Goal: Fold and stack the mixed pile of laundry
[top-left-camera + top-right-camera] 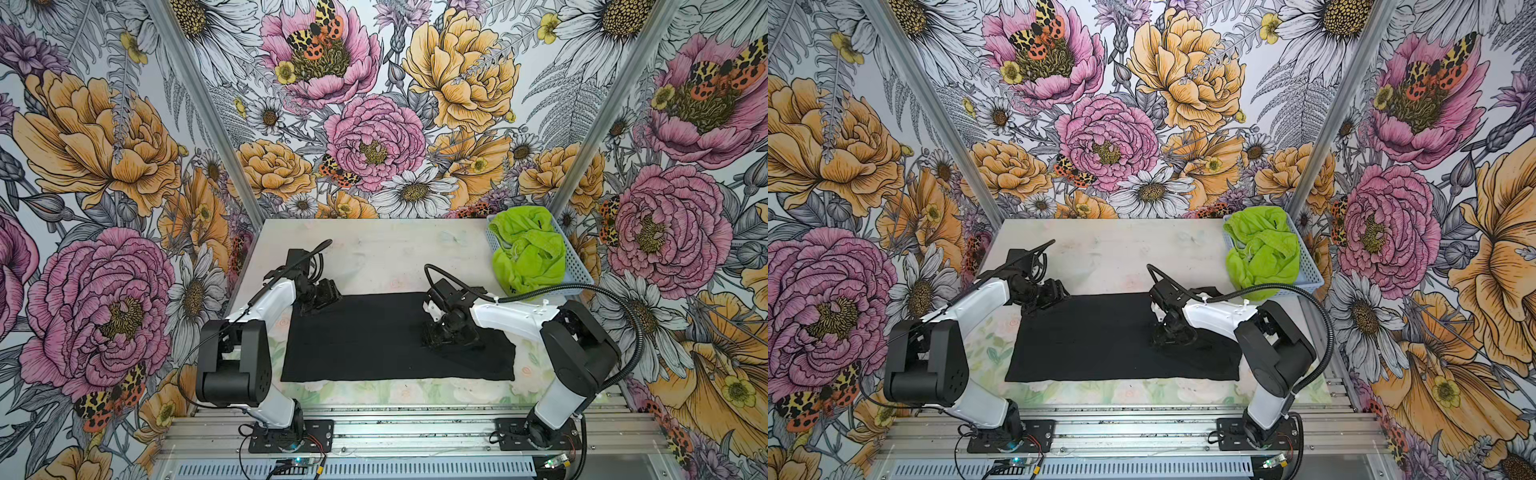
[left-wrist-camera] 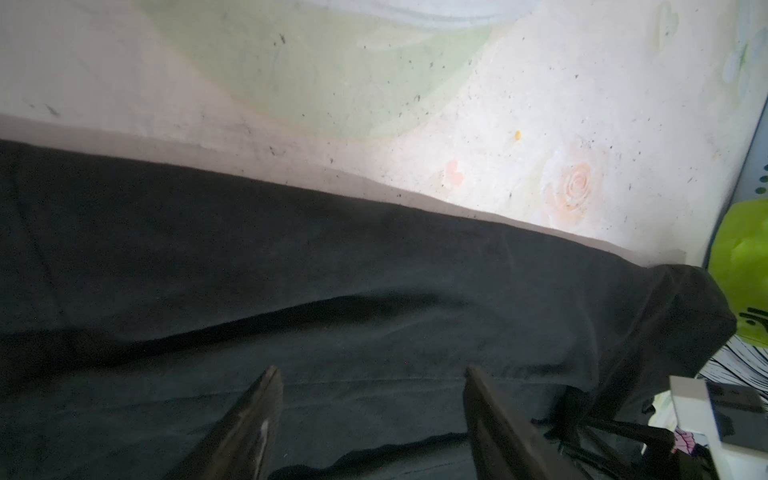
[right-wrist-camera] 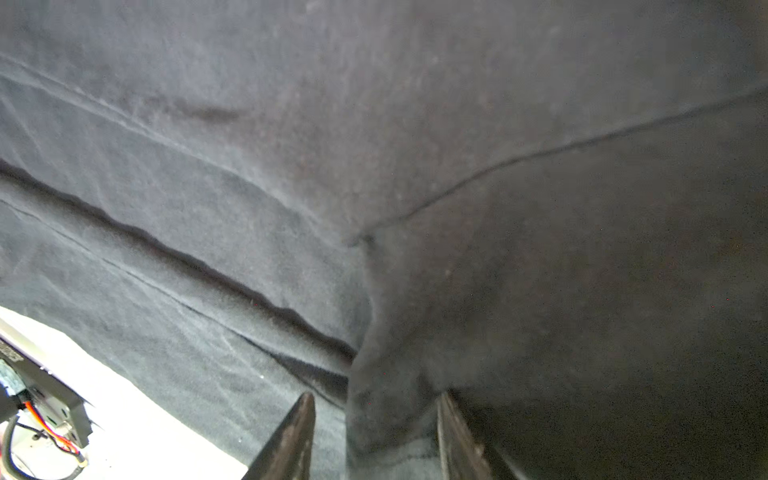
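Floral walls (image 1: 374, 137) close in three sides of the pale table (image 1: 374, 249) I work at. On it the black T-shirt (image 1: 374, 336) lies spread as a wide rectangle between my two arms, visible in both top views (image 1: 1100, 336).

My left gripper (image 1: 309, 309) sits at the far left corner of the shirt. In my left wrist view the left gripper (image 2: 370, 374) stands wide, its fingers (image 2: 257, 411) apart over the flat dark cloth with nothing between them.

My right gripper (image 1: 434, 336) is down on the right part of the shirt. My right wrist view shows its fingers apart around a raised ridge of the black fabric (image 3: 415, 166), and creases run out from the ridge.

The lime-green shorts (image 1: 528, 253) sit crumpled in the light-blue basket (image 1: 579, 266) at the far right corner of the table, spilling over its near edge, apart from the shirt.
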`<action>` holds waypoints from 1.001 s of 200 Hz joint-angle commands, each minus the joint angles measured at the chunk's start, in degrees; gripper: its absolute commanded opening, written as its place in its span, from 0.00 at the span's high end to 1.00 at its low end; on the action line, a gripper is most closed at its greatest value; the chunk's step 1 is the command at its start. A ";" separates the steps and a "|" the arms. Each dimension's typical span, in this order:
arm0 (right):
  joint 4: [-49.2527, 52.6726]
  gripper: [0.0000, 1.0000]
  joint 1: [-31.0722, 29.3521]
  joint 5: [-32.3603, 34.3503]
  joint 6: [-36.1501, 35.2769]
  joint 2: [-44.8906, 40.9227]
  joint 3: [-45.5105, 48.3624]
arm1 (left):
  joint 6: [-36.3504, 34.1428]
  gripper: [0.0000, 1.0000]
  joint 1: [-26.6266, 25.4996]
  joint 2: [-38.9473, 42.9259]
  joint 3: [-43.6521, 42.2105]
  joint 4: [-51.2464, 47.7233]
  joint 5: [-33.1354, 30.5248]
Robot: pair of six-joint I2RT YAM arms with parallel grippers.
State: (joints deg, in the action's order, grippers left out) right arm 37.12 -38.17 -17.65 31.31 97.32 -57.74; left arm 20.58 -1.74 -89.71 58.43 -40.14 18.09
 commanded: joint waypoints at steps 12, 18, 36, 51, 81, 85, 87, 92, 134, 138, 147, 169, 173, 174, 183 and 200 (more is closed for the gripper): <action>3.69 0.48 2.15 -0.48 0.18 -5.66 -2.33 | -1.15 0.29 0.59 -1.79 0.01 2.00 0.22; 4.26 0.48 3.10 -0.54 -0.23 -6.33 -2.91 | -1.10 0.29 0.74 -1.99 0.10 2.19 0.08; 5.39 0.48 7.76 -0.59 -1.47 -7.64 -4.19 | -1.11 0.29 1.59 -2.74 0.75 2.98 -0.31; 6.00 0.48 12.53 0.68 -3.22 -7.54 -5.15 | -1.20 0.29 2.46 -3.66 1.58 3.80 -0.81; 6.48 0.50 21.64 5.62 -7.24 -4.60 -9.10 | -2.33 0.29 4.28 -6.46 4.51 4.63 -2.66; 6.78 0.51 22.62 6.34 -7.93 -3.89 -9.85 | -2.44 0.29 4.58 -6.86 4.83 4.80 -2.87; 6.88 0.52 23.04 6.74 -8.24 -3.60 -10.27 | -2.55 0.30 4.69 -7.05 4.97 4.87 -2.88; 6.97 0.53 24.08 7.65 -9.05 -2.97 -11.08 | -2.72 0.30 5.02 -7.65 5.33 4.95 -2.97; 7.13 0.60 28.80 12.29 -13.34 2.53 -15.42 | -5.19 0.33 7.15 -12.05 6.96 5.20 -3.85; 7.09 0.60 28.89 12.29 -13.64 2.92 -15.55 | -5.27 0.34 7.29 -12.42 7.12 5.26 -3.85; 6.95 0.61 28.99 12.12 -14.29 3.87 -15.89 | -5.47 0.34 7.65 -13.21 7.18 5.41 -3.84; 6.73 0.63 29.04 11.83 -14.98 5.70 -16.52 | -5.54 0.36 8.03 -15.08 7.13 5.95 -3.55; 6.73 0.63 29.05 11.85 -15.12 5.97 -16.53 | -5.55 0.36 8.06 -16.19 7.16 5.91 -3.51; 6.73 0.63 29.04 11.85 -15.17 6.05 -16.53 | -5.55 0.36 8.06 -16.32 7.15 5.88 -3.50; 6.73 0.64 29.03 12.43 -15.22 6.54 -16.30 | -5.55 0.36 8.07 -17.07 7.19 5.93 -3.75; 6.56 0.68 29.20 15.03 -15.47 7.22 -15.55 | -5.45 0.38 8.43 -18.05 6.96 5.86 -4.69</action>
State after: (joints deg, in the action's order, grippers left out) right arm 43.51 -9.06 -6.26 17.45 103.77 -72.29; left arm 16.25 5.91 -104.75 65.32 -35.73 15.46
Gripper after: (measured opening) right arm 0.349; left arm 0.633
